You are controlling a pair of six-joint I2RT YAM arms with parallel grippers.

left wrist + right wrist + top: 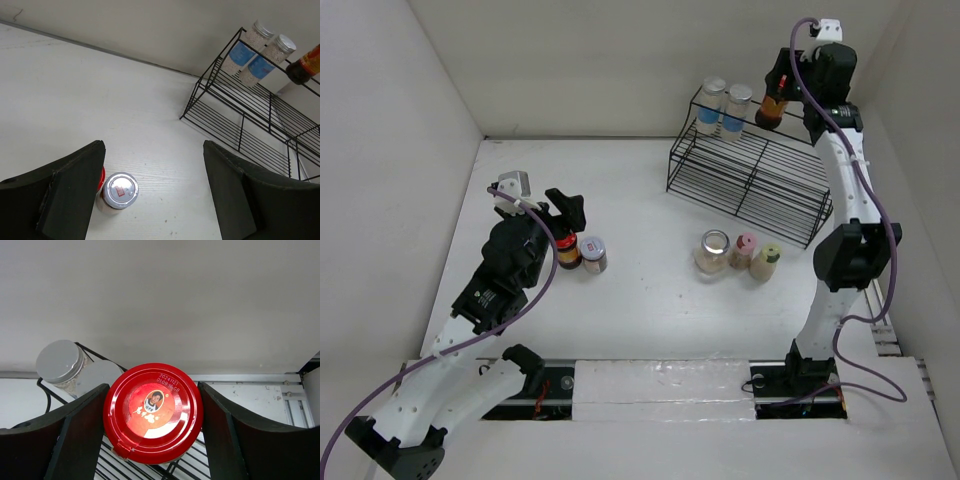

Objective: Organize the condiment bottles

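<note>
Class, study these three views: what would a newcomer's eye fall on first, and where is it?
The bright red-lidded jar, clamped in the right gripper at the top tier of the black wire rack, beside two blue-labelled shakers. Next, the left gripper, gaping open over a silver-lidded jar on the table.

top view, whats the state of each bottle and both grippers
left gripper: open, empty
right gripper: shut on red-lidded jar
red-lidded jar: upright, at rack top
blue-label jars: upright on rack
dark amber jar: upright on table
silver-lidded jar: upright on table
wide clear jar: upright on table
pink-capped jar: upright on table
yellow-green-capped jar: upright on table
</note>
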